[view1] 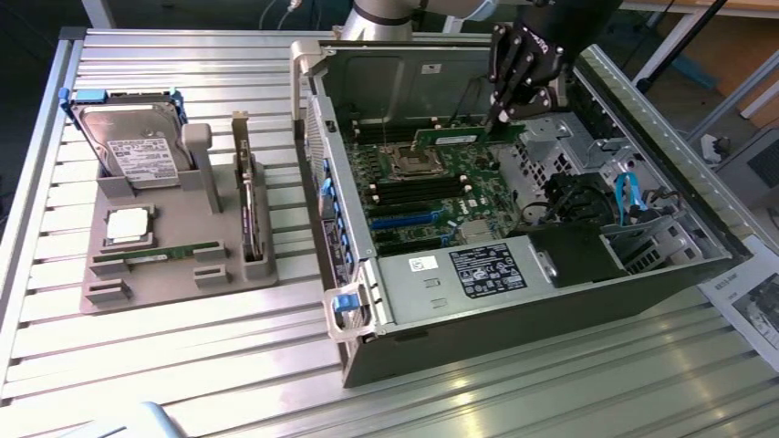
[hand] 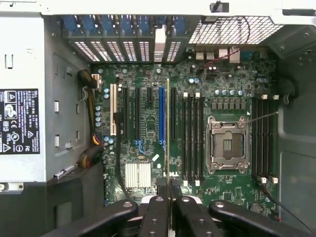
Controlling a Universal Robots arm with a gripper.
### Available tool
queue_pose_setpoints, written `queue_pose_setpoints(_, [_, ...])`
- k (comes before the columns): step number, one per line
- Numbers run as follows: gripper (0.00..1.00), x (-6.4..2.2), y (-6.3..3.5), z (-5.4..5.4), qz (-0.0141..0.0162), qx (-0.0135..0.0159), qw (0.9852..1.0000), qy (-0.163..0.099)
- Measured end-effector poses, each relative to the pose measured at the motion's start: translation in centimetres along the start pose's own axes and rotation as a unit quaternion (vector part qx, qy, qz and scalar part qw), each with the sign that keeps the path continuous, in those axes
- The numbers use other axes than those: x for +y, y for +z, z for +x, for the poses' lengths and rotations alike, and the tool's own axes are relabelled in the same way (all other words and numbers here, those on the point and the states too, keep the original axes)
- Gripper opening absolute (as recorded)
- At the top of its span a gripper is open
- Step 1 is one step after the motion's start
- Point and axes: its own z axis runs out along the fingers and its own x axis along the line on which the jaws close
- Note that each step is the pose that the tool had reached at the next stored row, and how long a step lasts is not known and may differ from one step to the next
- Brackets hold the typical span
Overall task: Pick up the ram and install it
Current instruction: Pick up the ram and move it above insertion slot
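My gripper (view1: 502, 117) is inside the open computer case (view1: 681, 265), shut on the ram (view1: 462, 138), a long green stick held level and edge-down above the motherboard (view1: 426, 196). In the wrist view the ram (hand: 168, 133) appears edge-on as a thin line running away from the black fingers (hand: 157, 217). It hangs over the board between the blue expansion slot (hand: 161, 116) and the black memory slots (hand: 192, 138), apart from them. The empty processor socket (hand: 227, 145) lies just beyond those slots.
A grey holder (view1: 182, 283) at the exterior view's left carries a hard drive (view1: 134, 146), a square silver chip (view1: 128, 225), another green stick (view1: 159, 256) and a dark expansion card (view1: 248, 219). Case walls, a power supply (view1: 481, 269) and cables (view1: 627, 196) surround the board.
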Motion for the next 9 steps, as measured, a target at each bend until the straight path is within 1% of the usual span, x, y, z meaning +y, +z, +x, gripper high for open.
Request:
queue_pose_setpoints(5, [0.12,0.00,0.15,-1.0,0.0002,-0.0028,1.0000,0.000])
queue_pose_setpoints(9, [0.12,0.01,0.30,-2.0,0.0004,-0.0057,1.0000,0.000])
